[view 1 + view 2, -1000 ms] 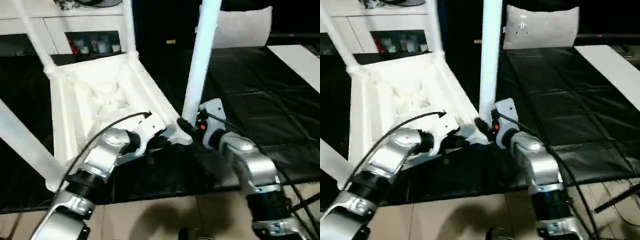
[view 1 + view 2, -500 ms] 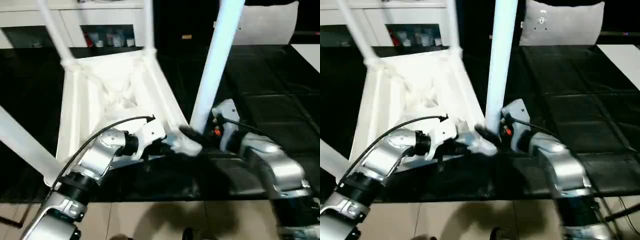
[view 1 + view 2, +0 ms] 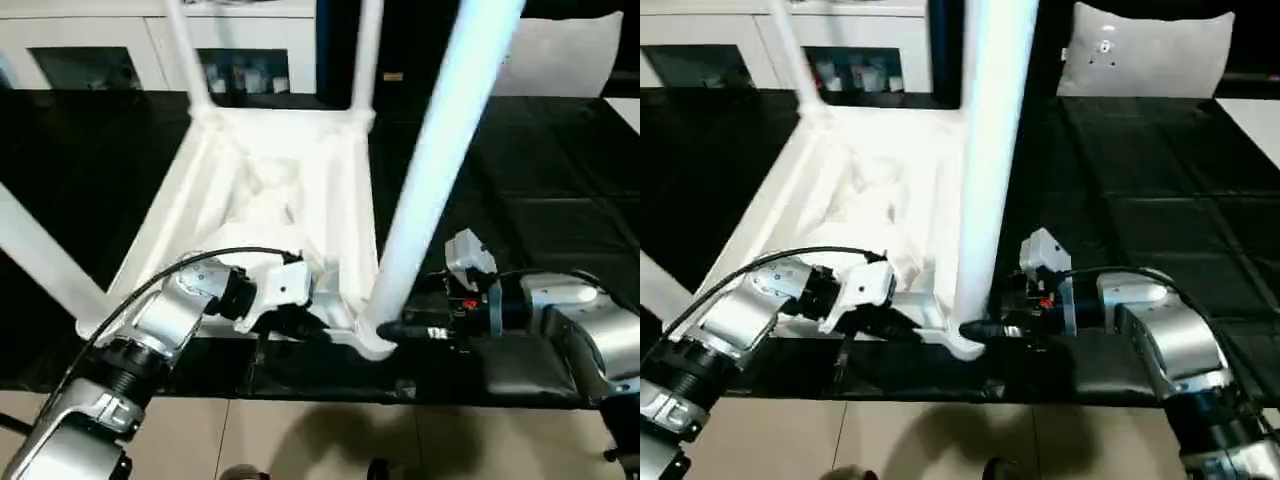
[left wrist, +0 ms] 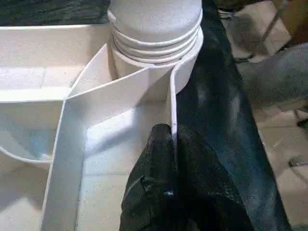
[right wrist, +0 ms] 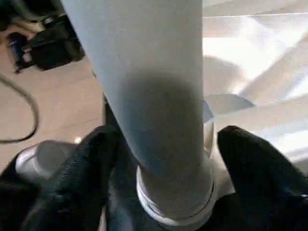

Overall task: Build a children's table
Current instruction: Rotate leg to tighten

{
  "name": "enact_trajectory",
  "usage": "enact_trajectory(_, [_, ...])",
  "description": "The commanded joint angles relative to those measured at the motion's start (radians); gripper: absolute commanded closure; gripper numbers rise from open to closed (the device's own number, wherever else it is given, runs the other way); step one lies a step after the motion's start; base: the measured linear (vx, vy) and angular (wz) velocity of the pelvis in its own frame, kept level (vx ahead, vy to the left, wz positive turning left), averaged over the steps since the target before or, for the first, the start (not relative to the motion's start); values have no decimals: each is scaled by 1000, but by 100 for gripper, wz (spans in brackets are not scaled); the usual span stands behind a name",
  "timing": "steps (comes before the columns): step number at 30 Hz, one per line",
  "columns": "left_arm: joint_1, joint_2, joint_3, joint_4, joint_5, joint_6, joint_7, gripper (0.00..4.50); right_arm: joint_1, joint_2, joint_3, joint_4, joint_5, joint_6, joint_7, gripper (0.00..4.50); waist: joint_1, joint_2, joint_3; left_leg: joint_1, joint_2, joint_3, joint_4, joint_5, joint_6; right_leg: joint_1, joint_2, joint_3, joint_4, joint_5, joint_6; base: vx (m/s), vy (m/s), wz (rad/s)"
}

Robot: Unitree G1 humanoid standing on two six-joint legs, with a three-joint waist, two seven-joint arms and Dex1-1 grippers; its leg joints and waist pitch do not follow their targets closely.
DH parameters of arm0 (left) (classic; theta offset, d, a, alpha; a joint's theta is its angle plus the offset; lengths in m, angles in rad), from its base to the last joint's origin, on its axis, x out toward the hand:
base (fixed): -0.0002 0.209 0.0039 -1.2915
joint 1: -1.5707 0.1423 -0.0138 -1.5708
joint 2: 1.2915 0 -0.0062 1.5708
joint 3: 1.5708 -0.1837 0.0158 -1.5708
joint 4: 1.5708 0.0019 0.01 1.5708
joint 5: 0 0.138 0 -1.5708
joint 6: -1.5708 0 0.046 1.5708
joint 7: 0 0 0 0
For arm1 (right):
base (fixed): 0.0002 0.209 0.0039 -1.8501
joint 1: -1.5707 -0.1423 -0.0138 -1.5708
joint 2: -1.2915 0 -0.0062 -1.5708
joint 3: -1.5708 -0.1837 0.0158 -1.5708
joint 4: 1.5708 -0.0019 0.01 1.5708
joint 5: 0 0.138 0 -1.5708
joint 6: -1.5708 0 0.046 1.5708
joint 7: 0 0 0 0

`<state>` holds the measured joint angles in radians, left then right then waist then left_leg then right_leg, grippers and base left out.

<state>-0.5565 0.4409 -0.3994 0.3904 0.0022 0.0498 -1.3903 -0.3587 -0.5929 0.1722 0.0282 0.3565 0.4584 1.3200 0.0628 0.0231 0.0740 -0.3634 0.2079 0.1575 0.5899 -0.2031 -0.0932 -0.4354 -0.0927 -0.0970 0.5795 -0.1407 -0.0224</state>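
Item: children's table (image 3: 270,190), white plastic, upside down on the black work surface (image 3: 560,200), ribbed underside up, approx. centre of my head view. Legs: two stand in the far corners at approx. 12 o'clock; one leg (image 3: 40,265) slants out at 9 o'clock; the near-right leg (image 3: 430,180) sits in its corner socket (image 3: 365,335) at approx. 6 o'clock, w/ the threaded collar showing at the base in my wrist views. L gripper (image 4: 171,139): black fingers (image 4: 154,159) pressed together on the table's thin rim wall next to that socket, one finger inside the rim, one outside; pinching the rim. R gripper (image 5: 161,159): fingers (image 5: 255,168) spread, one either side of the near-right leg just above the collar; I can't tell if they touch the leg. R arm comes in from 3 o'clock, L arm from 7 o'clock. Background, 12 o'clock: white cabinet (image 3: 110,45) w/ glass doors. At 1 o'clock: grey cushion (image 3: 1150,50) at the far end of the work surface. Floor (image 3: 300,440) at 6 o'clock: pale.
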Motion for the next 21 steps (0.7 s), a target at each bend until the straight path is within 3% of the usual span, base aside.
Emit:
enact_trajectory(1, [-16, 1, -41, 4, 13, -35, -56, 450, -16, -2, 33, 14, 6, -1, 42, 123, -3, -18, -67, -3, 16, 15, -60, -73, 136, 79, -41, 47, -47, -206, -227, 0, 0, 0])
enact_trajectory(11, [-12, 4, -37, 11, 3, -33, -50, 450, 4, -6, 38, -13, 35, 21, 58, 214, -1, -23, -71, -3, 15, 15, -59, -68, 122, 81, -41, 48, -46, -202, -223, 0, 0, 0])
enact_trajectory(16, [4, -20, 0, -24, -9, 59, 24, 450, 53, 41, 3, -76, 48, 74, -61, 247, 1, -21, -70, -3, 15, 16, -59, -62, 121, 80, -41, 48, -47, -202, -223, 0, 0, 0])
enact_trajectory(19, [14, -38, 12, -54, -13, 114, 69, 450, 68, 82, -2, -87, 4, 76, -170, 252, -5, -22, -62, -5, 10, 16, -63, -103, 92, 79, -40, 46, -58, -294, -190, 0, 0, 0])
enact_trajectory(21, [26, -71, 21, -95, -10, 185, 140, 450, 58, 162, -11, -73, -60, 111, -349, 254, -17, -23, -53, -6, 5, 14, -70, -159, 53, 76, -38, 42, -73, -430, -137, 0, 0, 0])
